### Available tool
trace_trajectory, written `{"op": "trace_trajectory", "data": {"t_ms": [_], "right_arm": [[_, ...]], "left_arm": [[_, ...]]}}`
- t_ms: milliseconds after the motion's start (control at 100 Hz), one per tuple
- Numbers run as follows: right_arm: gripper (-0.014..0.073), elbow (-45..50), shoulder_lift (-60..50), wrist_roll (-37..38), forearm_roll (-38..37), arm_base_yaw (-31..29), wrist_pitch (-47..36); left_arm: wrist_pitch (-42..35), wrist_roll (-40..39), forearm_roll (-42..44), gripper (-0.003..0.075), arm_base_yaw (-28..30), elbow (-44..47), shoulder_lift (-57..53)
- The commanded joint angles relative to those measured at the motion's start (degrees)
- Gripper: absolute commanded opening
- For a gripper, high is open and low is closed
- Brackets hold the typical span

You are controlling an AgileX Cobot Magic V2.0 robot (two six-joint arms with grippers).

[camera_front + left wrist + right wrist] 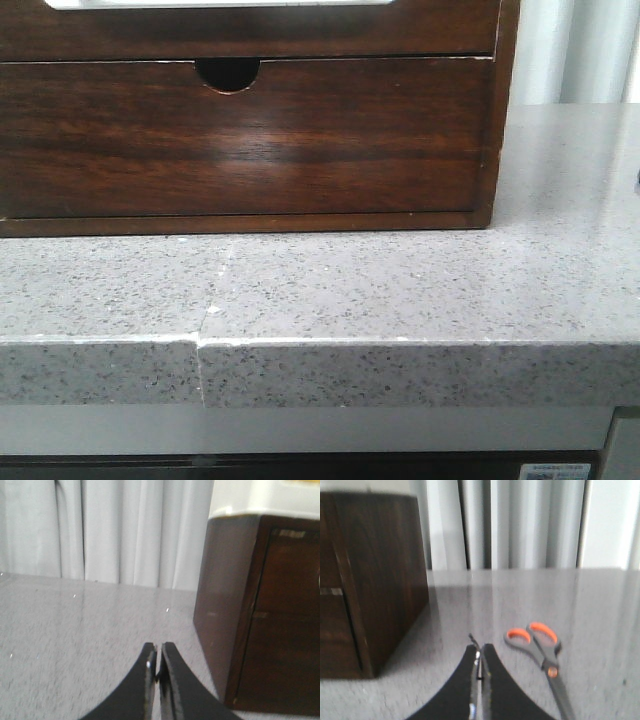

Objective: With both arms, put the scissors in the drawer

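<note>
The scissors point(545, 655), grey with orange-lined handles, lie flat on the grey speckled counter and show only in the right wrist view, handles pointing away from the camera. My right gripper point(480, 649) is shut and empty, just beside the scissors and apart from them. My left gripper point(159, 647) is shut and empty above the counter, beside the dark wooden cabinet point(260, 615). In the front view the drawer point(300, 30) shows only as a dark brown strip with a pale band along its top edge, and it looks closed. Neither gripper shows in the front view.
Below it is a second drawer front with a small half-round finger notch point(228, 75). The cabinet's side wall point(375, 580) stands close to the right gripper. The counter's front edge point(400, 345) has a seam. White curtains point(520, 525) hang behind.
</note>
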Motion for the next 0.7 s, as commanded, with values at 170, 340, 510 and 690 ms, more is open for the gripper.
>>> {"op": "trace_trajectory", "data": {"t_ms": [170, 340, 510, 690], "right_arm": [[-0.0069, -15.54, 7.34, -0.35, -1.48, -0.26, 8.21], [-0.0069, -23.28, 18.23, -0.35, -3.58, -0.26, 15.05], [-0.0069, -28.44, 27.2, -0.35, -3.82, -0.26, 18.76], [-0.0069, -28.71, 31.47, -0.35, -3.82, -0.26, 18.37]], "left_arm": [[6.71, -0.67, -0.84, -0.002, 0.11, -19.32, 7.67], [16.98, 0.04, -0.26, -0.002, 0.11, -29.82, 18.75], [19.38, 2.98, 0.63, -0.002, 0.11, -34.25, 26.07], [19.29, 2.98, 1.16, -0.002, 0.11, -34.34, 29.6]]}}
